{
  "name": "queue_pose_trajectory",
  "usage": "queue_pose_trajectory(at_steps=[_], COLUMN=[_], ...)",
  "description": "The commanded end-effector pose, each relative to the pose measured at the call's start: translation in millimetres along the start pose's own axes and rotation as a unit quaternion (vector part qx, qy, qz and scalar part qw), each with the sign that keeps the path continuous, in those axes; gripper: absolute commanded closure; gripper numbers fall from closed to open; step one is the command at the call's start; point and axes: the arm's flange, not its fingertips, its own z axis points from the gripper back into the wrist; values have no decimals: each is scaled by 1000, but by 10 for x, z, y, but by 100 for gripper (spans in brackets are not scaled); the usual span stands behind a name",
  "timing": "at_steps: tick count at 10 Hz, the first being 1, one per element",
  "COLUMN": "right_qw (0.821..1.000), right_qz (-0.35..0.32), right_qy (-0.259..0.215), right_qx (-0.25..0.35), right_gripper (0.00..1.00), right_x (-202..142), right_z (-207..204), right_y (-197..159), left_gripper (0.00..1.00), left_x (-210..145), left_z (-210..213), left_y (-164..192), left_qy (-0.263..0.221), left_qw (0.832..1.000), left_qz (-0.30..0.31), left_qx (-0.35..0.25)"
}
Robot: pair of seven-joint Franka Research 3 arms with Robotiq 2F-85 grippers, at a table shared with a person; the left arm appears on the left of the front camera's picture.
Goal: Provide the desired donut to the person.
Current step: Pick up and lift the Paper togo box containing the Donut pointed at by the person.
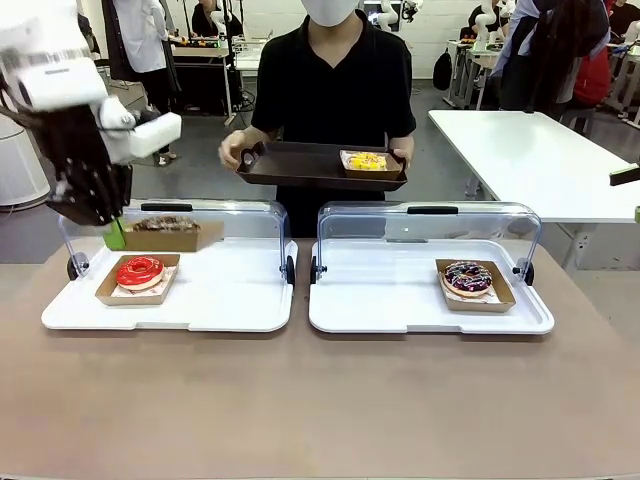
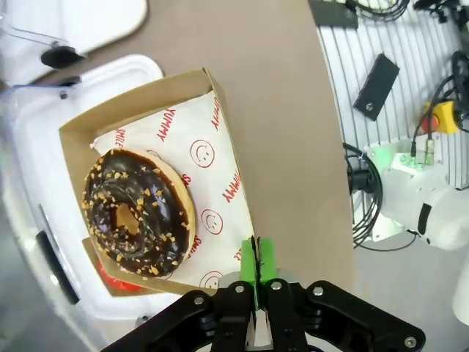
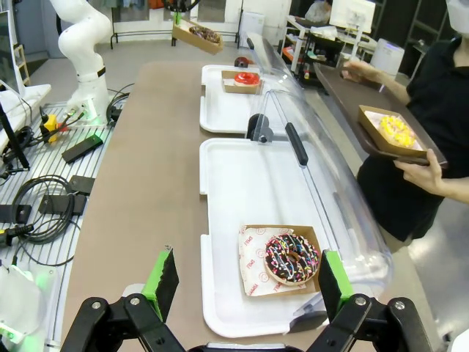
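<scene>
left claw: my left gripper (image 2: 256, 273) has its green pads pinched together on the edge of the brown cardboard box (image 2: 157, 187) with the chocolate nut-sprinkled donut (image 2: 138, 213), held up above the left white plastic tray (image 1: 200, 300).
right claw: right gripper (image 3: 248, 277) wide open, nothing in it, held off to the right of the sprinkled donut (image 3: 292, 258).
target: the person in the black T-shirt (image 1: 335, 85) holds a dark rectangular tray (image 1: 290, 165) beyond the left white tray's clear lid; a yellow donut (image 1: 364, 160) sits on it already.
tip: I'd keep the box level, it's only an edge grip so it'll sag. Go over the lid, set it on a bare part of the dark tray.
</scene>
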Motion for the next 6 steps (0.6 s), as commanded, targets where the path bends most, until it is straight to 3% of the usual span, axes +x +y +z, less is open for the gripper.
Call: queue_pose_trajectory(at_steps=[1, 6], right_qw=[1000, 1000], right_qz=[10, 10], right_qy=[0, 0], right_qx=[7, 7], right_gripper=[0, 0], right_x=[-13, -13], right_z=[11, 11], right_y=[15, 15], left_gripper=[100, 100], left_x=[92, -25], left_z=[238, 416], left_y=[40, 257], left_qy=[3, 1], left_qw=[999, 997], left_qz=[20, 36], left_qx=[29, 66])
